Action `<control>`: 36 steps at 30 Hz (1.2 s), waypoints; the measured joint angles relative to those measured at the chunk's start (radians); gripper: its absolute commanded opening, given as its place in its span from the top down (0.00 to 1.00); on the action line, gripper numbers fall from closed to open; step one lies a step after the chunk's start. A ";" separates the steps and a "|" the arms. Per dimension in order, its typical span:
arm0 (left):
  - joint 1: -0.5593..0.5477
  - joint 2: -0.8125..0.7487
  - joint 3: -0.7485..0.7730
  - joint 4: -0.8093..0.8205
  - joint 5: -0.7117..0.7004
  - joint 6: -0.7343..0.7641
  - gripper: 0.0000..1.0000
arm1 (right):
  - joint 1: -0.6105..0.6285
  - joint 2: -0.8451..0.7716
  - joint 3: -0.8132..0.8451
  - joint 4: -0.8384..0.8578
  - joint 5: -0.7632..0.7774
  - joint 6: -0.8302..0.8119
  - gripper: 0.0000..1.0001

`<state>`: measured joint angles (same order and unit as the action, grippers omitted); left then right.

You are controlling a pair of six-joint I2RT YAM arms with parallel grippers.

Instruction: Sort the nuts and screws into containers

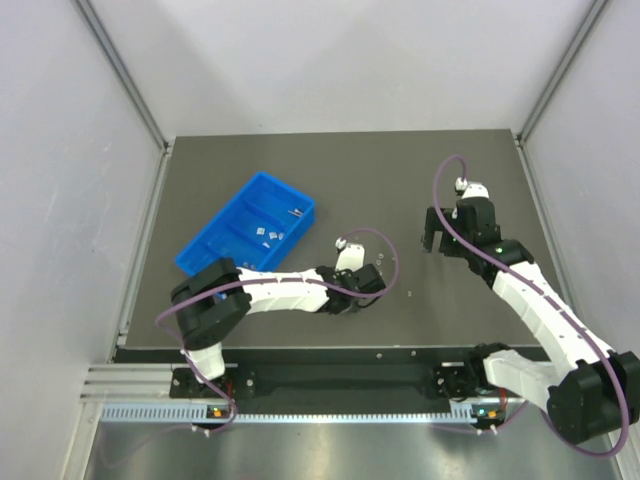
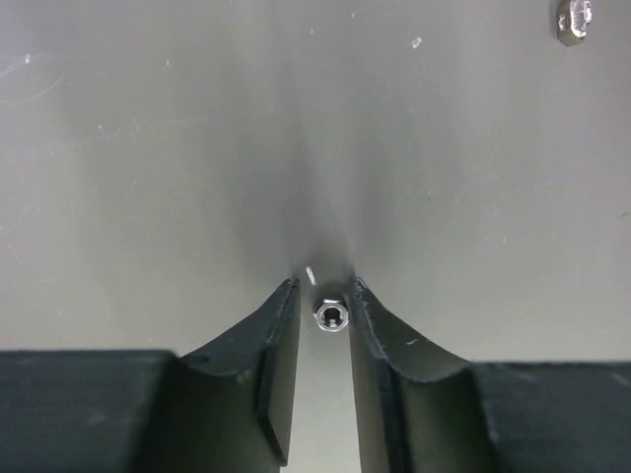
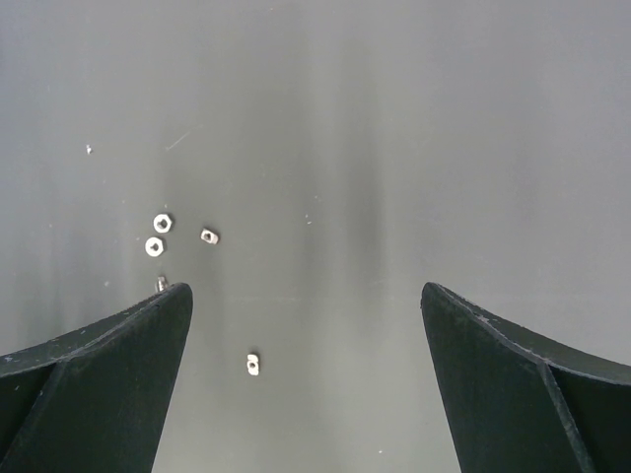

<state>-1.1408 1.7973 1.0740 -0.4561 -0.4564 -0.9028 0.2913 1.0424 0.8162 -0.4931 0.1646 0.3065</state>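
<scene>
Toward ten o'clock on the dark table (image 1: 400, 160), the blue tray (image 1: 220, 220) sat slantwise, a few silver specks in its compartments too small to tell apart. Near six o'clock, the left gripper (image 1: 366, 282) was low over the surface. Its wrist view showed the jaws drawn to a narrow slot with one hex nut (image 2: 331, 316) lying flat between the fingertips (image 2: 281, 320). The nut lay close against the right-hand finger, with a sliver of table showing on the other side, so nothing was pinched yet. A second nut (image 2: 574, 20) lay well apart at one o'clock of that view. Out at three o'clock, the right gripper (image 1: 438, 243) hovered with jaws spread wide and empty, loose nuts (image 3: 163, 223) scattered at nine o'clock of its own view. The risk sat with the left arm: the nut was thin, flat and off-centre in the slot, so one finger would likely meet it first and shove or flip it out. A pinch across its corners could also slip on the carry and drop it short of the tray.
</scene>
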 measured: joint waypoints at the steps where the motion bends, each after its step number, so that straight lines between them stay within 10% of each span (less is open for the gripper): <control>1: 0.000 -0.001 0.000 0.000 0.000 -0.001 0.72 | 0.000 0.000 0.000 0.000 0.000 0.000 0.00; 36: -0.038 -0.010 -0.004 -0.053 -0.008 -0.072 0.67 | 0.000 -0.001 -0.039 0.037 -0.027 0.000 0.00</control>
<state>-1.1790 1.7878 1.0698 -0.5087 -0.4641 -0.9749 0.2913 1.0416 0.7769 -0.4564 0.1371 0.3065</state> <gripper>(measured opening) 0.330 0.996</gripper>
